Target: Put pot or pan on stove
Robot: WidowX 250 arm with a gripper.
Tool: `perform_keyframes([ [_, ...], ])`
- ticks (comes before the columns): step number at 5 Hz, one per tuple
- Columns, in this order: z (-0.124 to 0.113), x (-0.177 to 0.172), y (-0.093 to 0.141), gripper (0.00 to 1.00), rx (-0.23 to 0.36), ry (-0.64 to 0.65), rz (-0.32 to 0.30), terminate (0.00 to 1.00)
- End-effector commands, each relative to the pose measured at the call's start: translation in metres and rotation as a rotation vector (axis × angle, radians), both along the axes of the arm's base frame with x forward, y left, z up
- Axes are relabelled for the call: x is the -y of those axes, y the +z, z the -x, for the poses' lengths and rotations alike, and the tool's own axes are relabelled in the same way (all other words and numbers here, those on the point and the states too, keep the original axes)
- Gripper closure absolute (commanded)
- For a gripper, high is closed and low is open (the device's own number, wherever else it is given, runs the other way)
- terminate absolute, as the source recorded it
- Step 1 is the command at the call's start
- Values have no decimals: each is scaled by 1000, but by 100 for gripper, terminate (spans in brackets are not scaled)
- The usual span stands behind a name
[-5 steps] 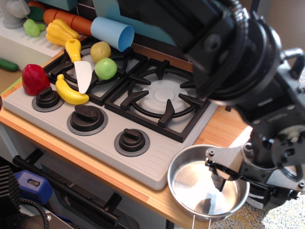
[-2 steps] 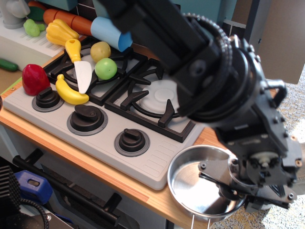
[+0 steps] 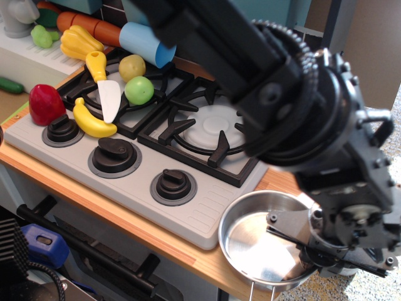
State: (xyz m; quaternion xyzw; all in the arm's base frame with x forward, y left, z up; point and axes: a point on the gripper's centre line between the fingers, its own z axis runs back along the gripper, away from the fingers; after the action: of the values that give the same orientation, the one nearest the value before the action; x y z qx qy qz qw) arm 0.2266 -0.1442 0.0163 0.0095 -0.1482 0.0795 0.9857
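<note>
The shiny steel pan (image 3: 250, 241) sits on the wooden counter (image 3: 150, 238) at the front right, just off the stove's right front corner, with its thin wire handle pointing toward the front edge. The light grey stove (image 3: 207, 216) has black grates; its right burner grate (image 3: 213, 128) is bare. My gripper (image 3: 301, 251) is low over the pan's right rim. One finger (image 3: 285, 227) reaches inside the pan; the other is hidden behind the wrist, so I cannot tell whether the jaws are shut on the rim.
The left burner holds a toy knife (image 3: 106, 88), banana (image 3: 93, 120), green fruit (image 3: 139, 89), yellow fruit (image 3: 132, 66) and a tipped blue cup (image 3: 147, 42). A red pepper (image 3: 45, 103) lies at the stove's left. Three black knobs (image 3: 173, 185) line the front. The counter drops off to the right of the pan.
My arm has swung left and lower over the stove's right side, and the gripper has settled deeper over the pan's right rim. The pan has shifted very slightly left.
</note>
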Motion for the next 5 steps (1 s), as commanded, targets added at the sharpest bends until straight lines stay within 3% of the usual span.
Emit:
perform_keyframes([
  [1,-11,1,36,100,-54,-37,-51,0],
  [3,-27,-27,68,100,-119,-175,-143,0],
  [5,-48,-77,69,100,-55,-401,-143,0],
])
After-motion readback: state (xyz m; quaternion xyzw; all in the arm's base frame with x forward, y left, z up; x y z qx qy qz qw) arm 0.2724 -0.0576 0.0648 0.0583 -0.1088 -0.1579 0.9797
